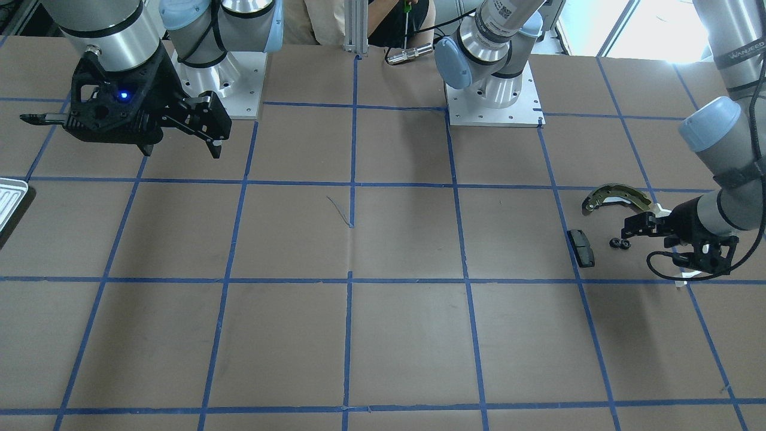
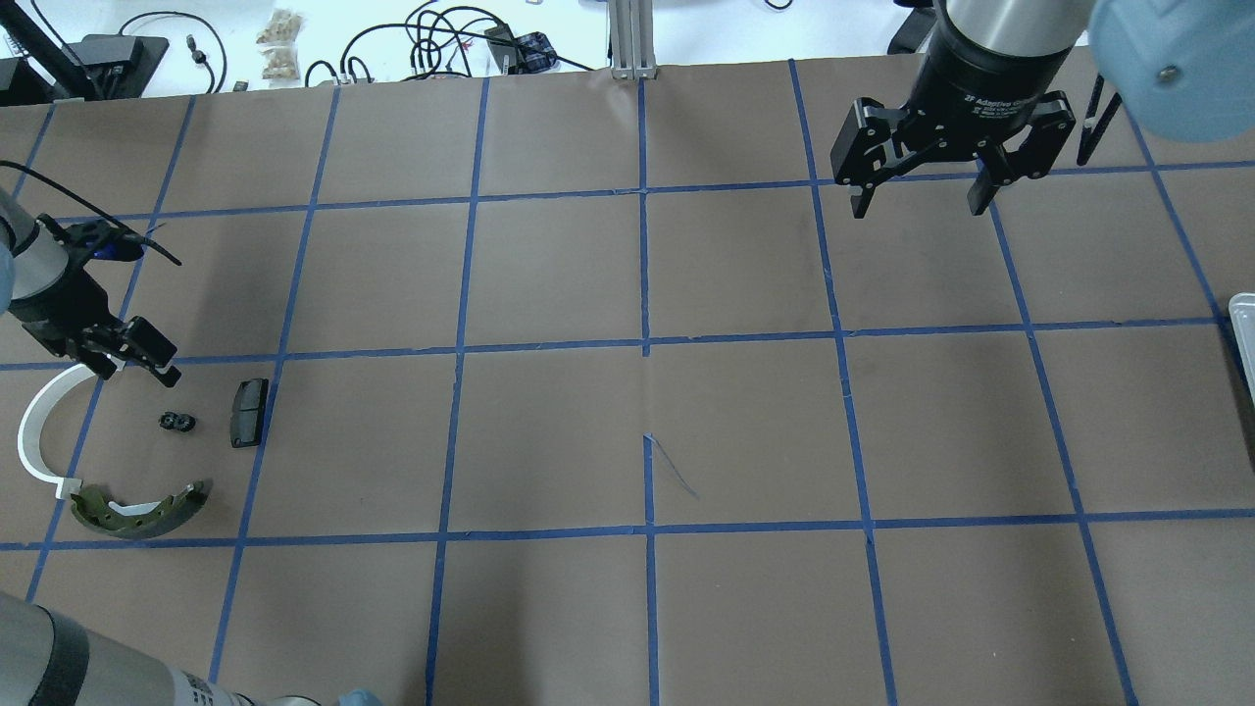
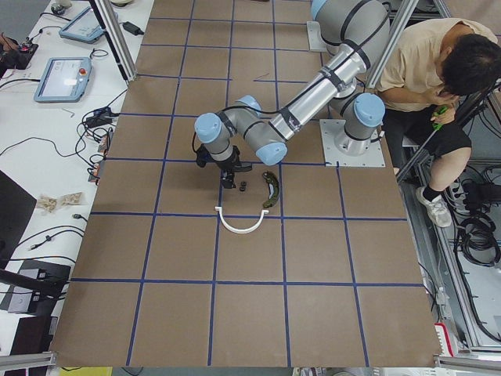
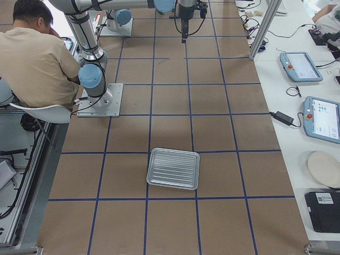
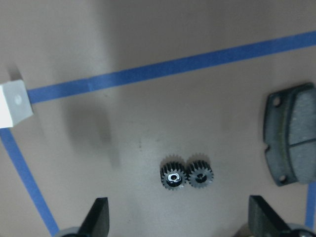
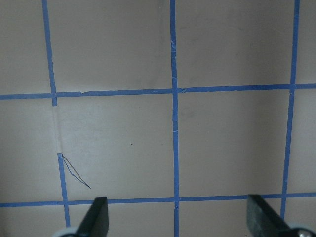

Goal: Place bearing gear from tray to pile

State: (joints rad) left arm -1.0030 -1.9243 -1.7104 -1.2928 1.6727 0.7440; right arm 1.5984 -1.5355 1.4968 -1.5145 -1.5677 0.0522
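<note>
Holds left fingers [image 5: 98,217] spread apart, gripping nothing, low over the table [image 2: 549,431] at far left. Has the bearing gear [image 5: 186,174] lying there between white arc [image 2: 67,483] and dark pad [image 2: 249,412], near the brake shoe [image 2: 147,522]. Holds right fingers [image 2: 862,191] apart aloft; tray [image 4: 173,168] well apart at far right.

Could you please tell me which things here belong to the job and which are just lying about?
Job: tray, bearing gears, brake shoe, white plastic arc, brake pad, left claw.
Lying about: teach pendants, power adapter.
</note>
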